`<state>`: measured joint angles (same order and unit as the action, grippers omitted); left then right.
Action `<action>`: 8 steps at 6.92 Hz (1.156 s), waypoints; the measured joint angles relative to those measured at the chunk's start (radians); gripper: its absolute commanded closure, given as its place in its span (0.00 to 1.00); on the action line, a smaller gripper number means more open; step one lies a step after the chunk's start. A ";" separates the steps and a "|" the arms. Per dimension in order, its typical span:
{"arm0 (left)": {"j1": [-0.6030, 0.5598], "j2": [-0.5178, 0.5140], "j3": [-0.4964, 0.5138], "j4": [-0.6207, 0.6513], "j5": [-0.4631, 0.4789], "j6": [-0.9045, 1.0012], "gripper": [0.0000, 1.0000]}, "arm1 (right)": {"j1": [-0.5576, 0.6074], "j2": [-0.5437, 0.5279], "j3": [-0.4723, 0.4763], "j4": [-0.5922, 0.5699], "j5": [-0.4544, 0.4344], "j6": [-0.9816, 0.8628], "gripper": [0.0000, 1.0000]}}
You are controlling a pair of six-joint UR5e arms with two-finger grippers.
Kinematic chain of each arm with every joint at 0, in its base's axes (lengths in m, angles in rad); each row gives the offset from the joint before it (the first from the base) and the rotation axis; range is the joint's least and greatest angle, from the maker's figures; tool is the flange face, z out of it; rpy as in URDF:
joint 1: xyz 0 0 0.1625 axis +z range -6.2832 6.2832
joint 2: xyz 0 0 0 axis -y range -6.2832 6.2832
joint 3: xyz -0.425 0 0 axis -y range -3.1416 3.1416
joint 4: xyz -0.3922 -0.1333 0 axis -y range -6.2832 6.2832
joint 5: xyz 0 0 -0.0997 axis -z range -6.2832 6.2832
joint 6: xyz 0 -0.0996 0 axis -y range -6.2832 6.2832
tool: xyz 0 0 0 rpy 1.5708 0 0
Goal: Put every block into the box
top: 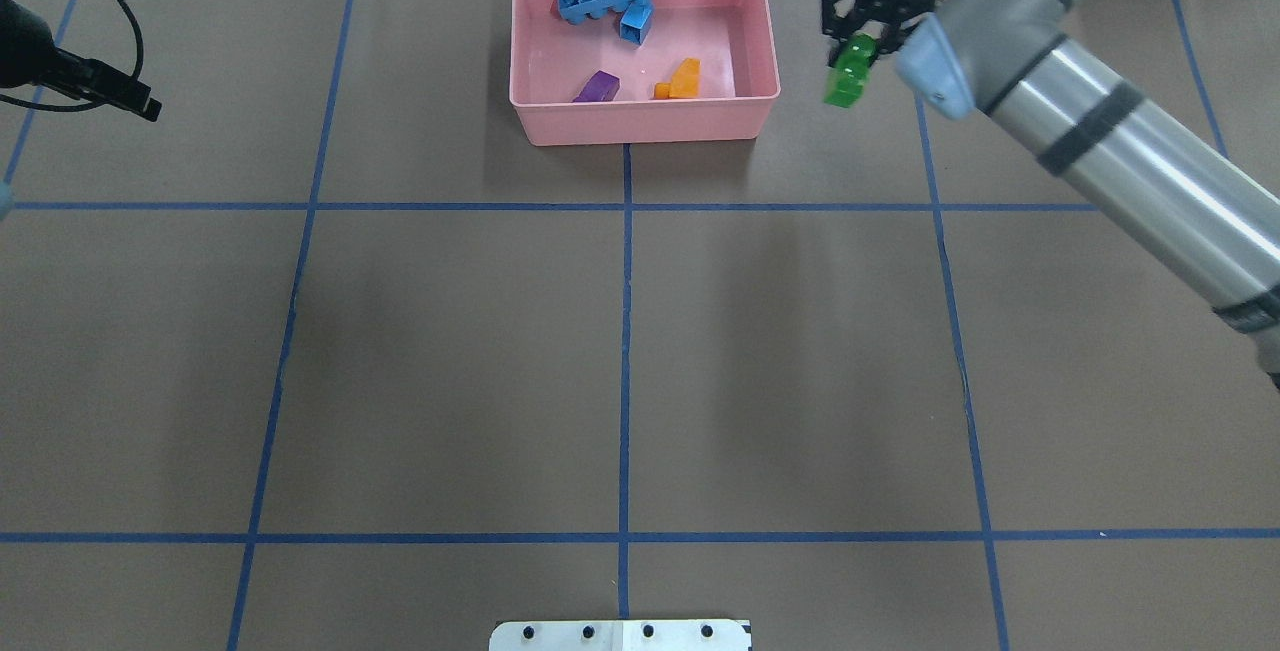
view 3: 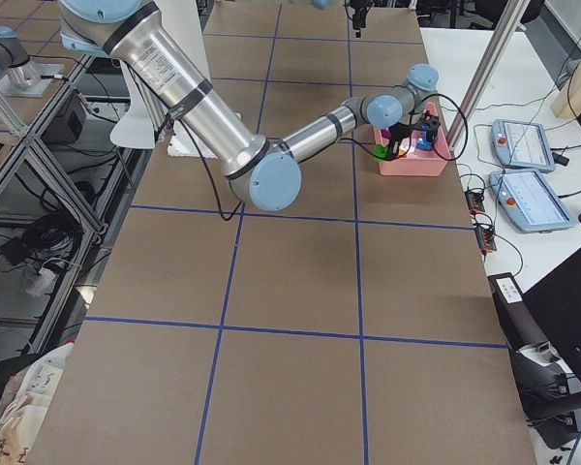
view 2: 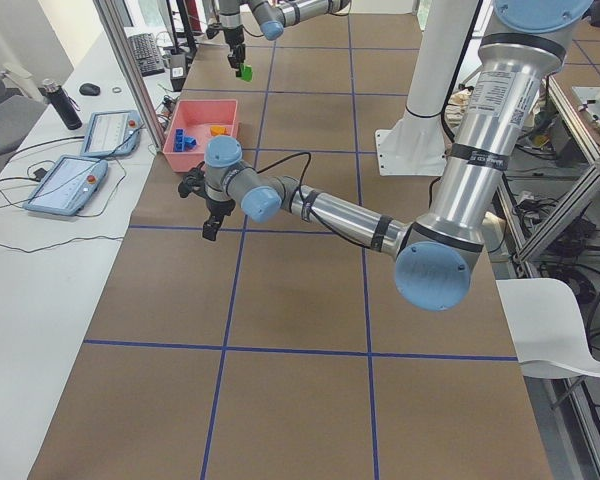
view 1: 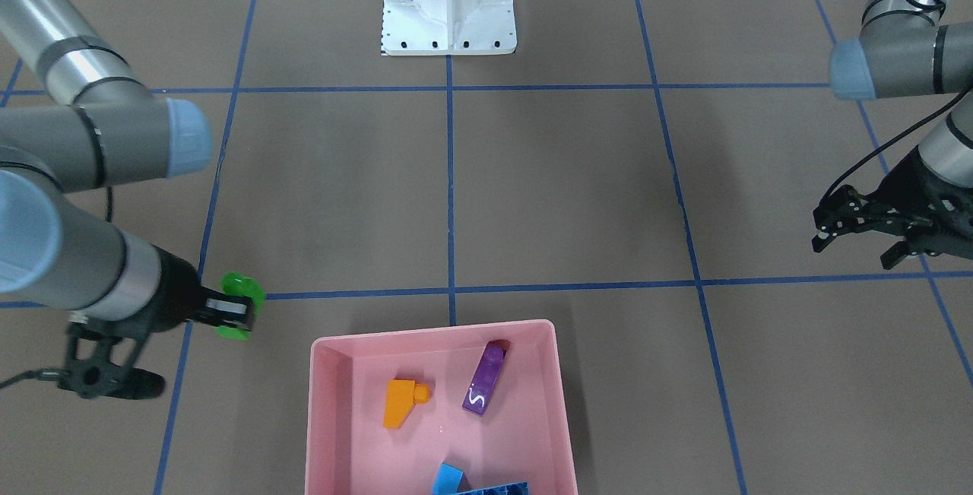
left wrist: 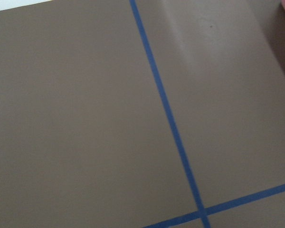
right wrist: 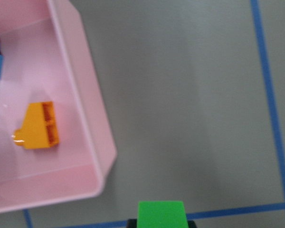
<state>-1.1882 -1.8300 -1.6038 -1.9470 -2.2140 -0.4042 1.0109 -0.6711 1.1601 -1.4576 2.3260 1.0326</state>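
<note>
Green two-stud plastic brick [top: 845, 81] clenched in my right claw [top: 858, 43]; shallow pink plastic box [top: 645, 131] lies just leftward

Light is bright, even and diffuse; the box [top: 645, 123] casts a soft shadow on the table [top: 450, 351] along its robot-side wall; a white glare streak marks the purple block [view 1: 484, 379] inside the box; the left wrist view is hazy; the box beside the green block [right wrist: 161, 213] blurs in the right wrist view.
</note>
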 measured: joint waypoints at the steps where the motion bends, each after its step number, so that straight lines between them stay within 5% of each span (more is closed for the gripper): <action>1: -0.008 0.018 -0.003 0.000 -0.006 0.018 0.01 | -0.030 0.123 -0.163 0.122 -0.038 0.127 0.44; 2: -0.011 0.031 -0.008 -0.001 -0.008 0.025 0.01 | -0.058 0.212 -0.296 0.228 -0.106 0.246 0.00; 5: -0.048 0.071 -0.027 0.008 -0.010 0.080 0.01 | -0.096 0.303 -0.422 0.332 -0.215 0.368 0.00; 6: -0.074 0.082 -0.037 0.043 -0.013 0.131 0.01 | -0.057 0.263 -0.364 0.316 -0.158 0.362 0.00; 8: -0.138 0.119 -0.088 0.188 -0.034 0.275 0.01 | 0.071 -0.077 0.002 0.231 0.000 0.225 0.00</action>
<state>-1.3264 -1.7111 -1.6914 -1.7590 -2.2477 -0.1290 1.0824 -0.7486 1.1620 -1.2267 2.3263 1.2577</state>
